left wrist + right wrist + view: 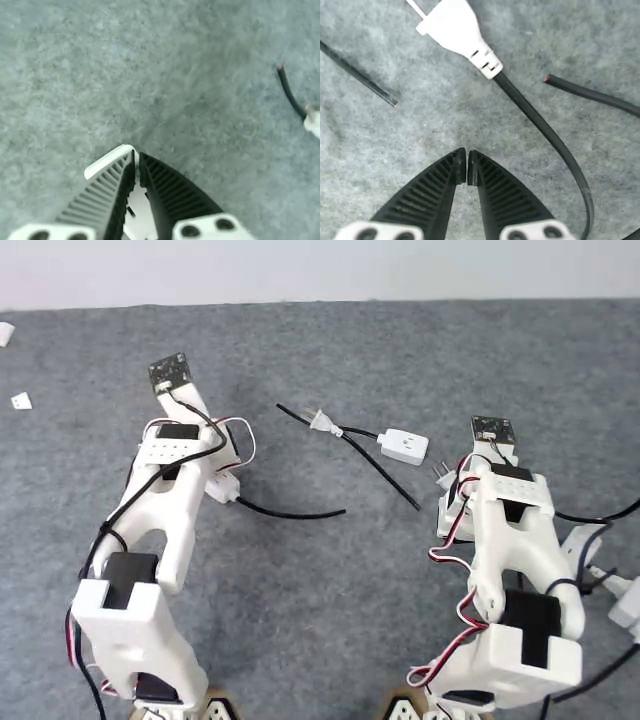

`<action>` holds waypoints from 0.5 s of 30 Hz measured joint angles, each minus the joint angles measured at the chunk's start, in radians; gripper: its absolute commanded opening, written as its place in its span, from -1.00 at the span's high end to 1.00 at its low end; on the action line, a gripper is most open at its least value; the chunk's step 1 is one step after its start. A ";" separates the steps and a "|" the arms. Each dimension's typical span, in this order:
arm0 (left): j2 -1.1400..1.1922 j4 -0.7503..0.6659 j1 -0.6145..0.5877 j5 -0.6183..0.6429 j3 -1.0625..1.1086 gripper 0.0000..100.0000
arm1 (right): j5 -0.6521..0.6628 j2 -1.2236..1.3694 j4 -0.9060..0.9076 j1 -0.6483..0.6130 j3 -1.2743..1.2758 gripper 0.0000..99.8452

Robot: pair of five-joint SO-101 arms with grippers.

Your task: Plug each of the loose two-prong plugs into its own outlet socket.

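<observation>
While its black jaws are pressing together with nothing between them, the right gripper (467, 167) is hovering over the grey carpet (380, 150) just short of a white plug (457, 30). That plug's black cord (545, 130) is curving away past the fingertips. The left gripper (136, 159) is likewise sitting closed to a thin slit and gripping nothing, with a white socket block beneath it.

In the high view, a white socket block (405, 445) is lying right of centre in the upper half of the frame, close to the right arm. A second plug (320, 422) is lying just left of the socket, near the upper middle. Another white socket block (224, 490) is resting by the left arm, left of centre, and its cord is trailing toward the middle.

Several things are looking likely to go wrong from here. If the right gripper is coming down closed, it is going to shove the plug aside rather than straddle it. The socket block is looking light and unanchored, so pushing prongs into it is risking a slide across the carpet unless the other arm is bracing it. The stiff cord is also liable to twist the plug in the grip, leaving the prongs off the slots.
</observation>
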 measured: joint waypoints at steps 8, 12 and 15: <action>-0.123 0.028 0.002 -0.032 0.101 0.58 | 0.000 0.000 0.000 0.000 0.000 0.98; -0.213 0.028 0.006 0.006 0.161 0.58 | 0.000 0.000 0.000 0.000 0.000 0.98; -0.301 0.028 0.003 0.038 0.216 0.57 | 0.000 0.000 0.000 -0.008 0.000 0.98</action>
